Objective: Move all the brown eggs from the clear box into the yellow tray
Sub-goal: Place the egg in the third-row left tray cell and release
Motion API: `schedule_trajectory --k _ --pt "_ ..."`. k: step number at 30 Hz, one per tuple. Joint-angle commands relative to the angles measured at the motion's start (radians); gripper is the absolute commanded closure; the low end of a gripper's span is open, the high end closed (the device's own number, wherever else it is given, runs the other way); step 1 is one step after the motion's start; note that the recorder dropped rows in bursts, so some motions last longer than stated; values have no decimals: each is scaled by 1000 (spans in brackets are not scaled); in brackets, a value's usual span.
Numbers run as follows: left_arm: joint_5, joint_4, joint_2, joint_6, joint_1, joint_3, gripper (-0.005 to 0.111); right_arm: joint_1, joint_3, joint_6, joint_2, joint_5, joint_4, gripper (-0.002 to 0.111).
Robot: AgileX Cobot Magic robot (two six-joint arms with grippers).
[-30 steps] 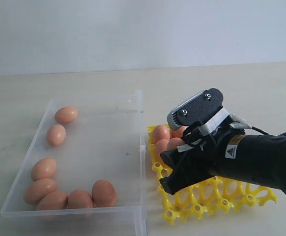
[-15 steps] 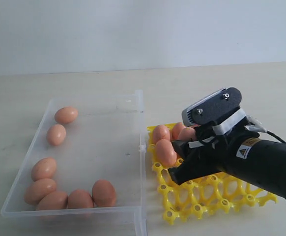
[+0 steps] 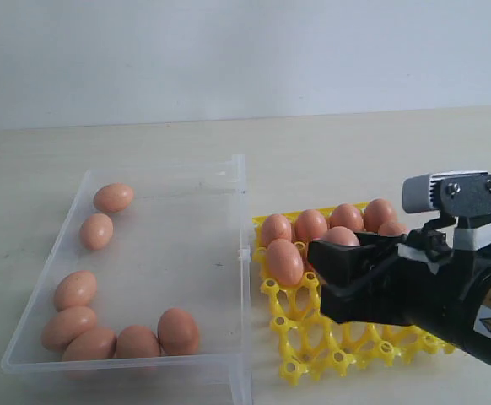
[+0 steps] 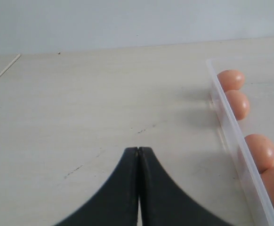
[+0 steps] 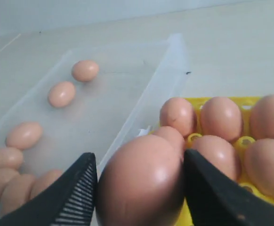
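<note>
My right gripper [image 3: 330,257] hangs over the yellow tray [image 3: 330,354], shut on a brown egg [image 3: 340,236] whose top peeks above the near finger. In the right wrist view that egg [image 5: 141,183] fills the gap between both fingers [image 5: 76,188]. Several brown eggs [image 3: 310,224] sit in the tray's far cups, and one [image 3: 284,261] sits at its left edge. Several more [image 3: 96,231] lie in the clear box [image 3: 239,211] along its left and front sides. My left gripper [image 4: 138,149] is shut on nothing, over bare table beside the box wall [image 4: 224,127].
The tray stands right against the clear box's right wall. The tray's near rows [image 3: 372,337] are bare cups. A pale tabletop [image 3: 355,152] stretches behind both, up to a white wall.
My right gripper has swung to the right and higher across the tray, carrying the egg between its jaws. The eggs in the box and the tray have stayed put.
</note>
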Motion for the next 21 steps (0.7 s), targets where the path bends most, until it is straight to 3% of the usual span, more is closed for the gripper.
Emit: schedule_trajectory --k 1,8,21 --pt "-5 3 4 1 2 -5 107 -6 11 -225 81 -96 -121 108" --pt "-5 3 4 3 2 -5 107 -6 9 -351 277 -370 -121 108" --pt "-5 3 4 1 2 -5 107 -6 -5 -281 435 -490 -113 108"
